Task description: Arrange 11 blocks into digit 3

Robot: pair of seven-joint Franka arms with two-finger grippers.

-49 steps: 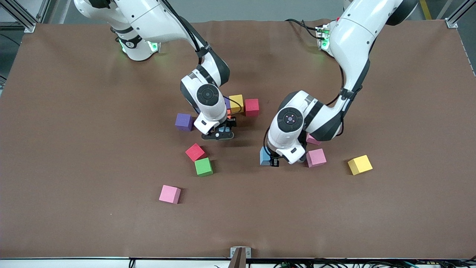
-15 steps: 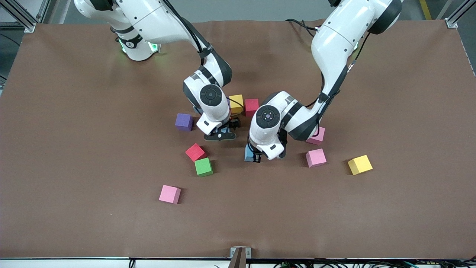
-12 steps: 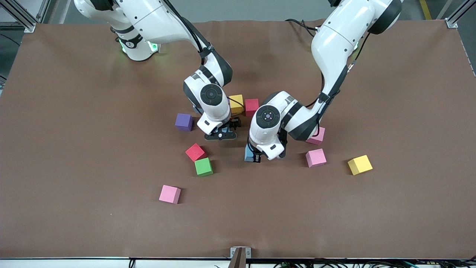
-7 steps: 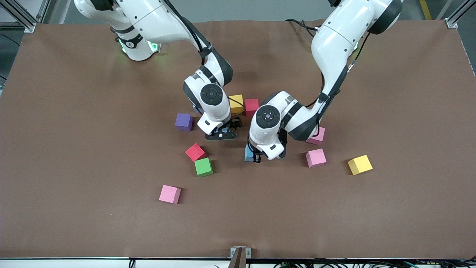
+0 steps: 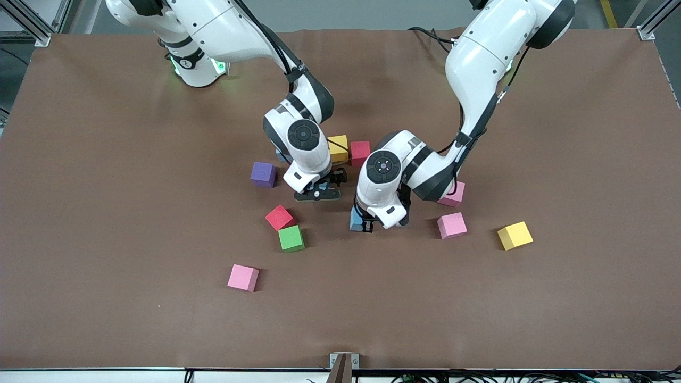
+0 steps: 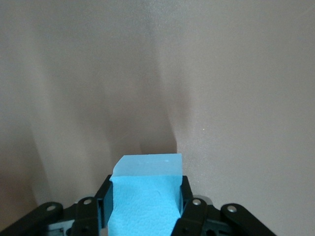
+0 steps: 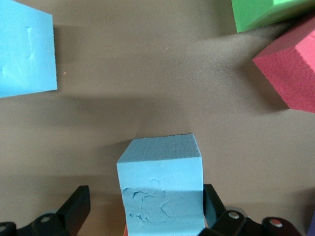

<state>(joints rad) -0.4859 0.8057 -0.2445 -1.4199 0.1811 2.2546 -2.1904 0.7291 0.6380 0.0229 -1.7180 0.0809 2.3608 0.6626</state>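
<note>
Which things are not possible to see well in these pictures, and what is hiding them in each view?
- Front view: the blue block in the left gripper is mostly covered by the left wrist.
- Front view: the blocks beside the yellow block are hidden by the right arm, so the digit's progress cannot be counted.
- Right wrist view: the green block and red block are cut by the edge.
- Front view: one pink block is partly under the left arm.

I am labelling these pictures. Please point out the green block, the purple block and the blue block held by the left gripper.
green block [image 5: 291, 238], front view, top face
purple block [image 5: 263, 173], front view, top face
blue block [image 6: 143, 199], left wrist view, face toward the camera
</note>
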